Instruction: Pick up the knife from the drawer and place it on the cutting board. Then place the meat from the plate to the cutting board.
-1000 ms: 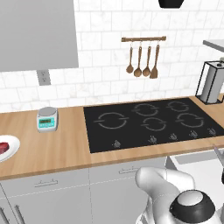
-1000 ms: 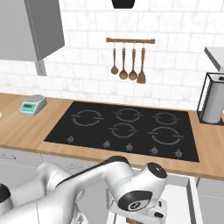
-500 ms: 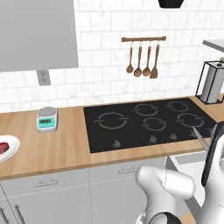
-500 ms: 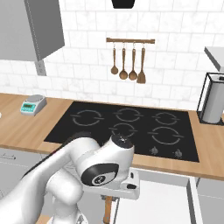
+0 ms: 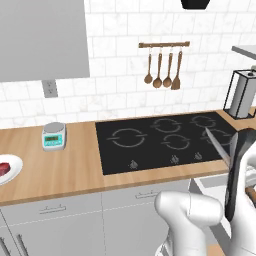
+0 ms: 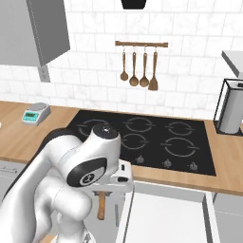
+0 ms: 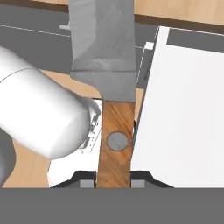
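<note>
Gripper (image 7: 113, 183): the jaws are pinched on the wooden handle of the knife (image 7: 115, 131), as seen in the hand view.
Knife: it is carried clear of the drawer (image 7: 183, 109), whose white inside lies open just beside it; the grey blade points away from the hand.
Change: the arm has been raised over the last second. In the left base view the blade (image 5: 217, 146) now stands in front of the hob (image 5: 150, 142), higher than it was a second ago.
Meaning: the knife is judged lifted out, so carrying it to the board is what remains of the first half.
Cutting board: its place cannot be told here.
Meat (image 5: 3, 168): it lies untouched on the plate (image 5: 15, 169), far left on the counter, well apart from the arm.
</note>
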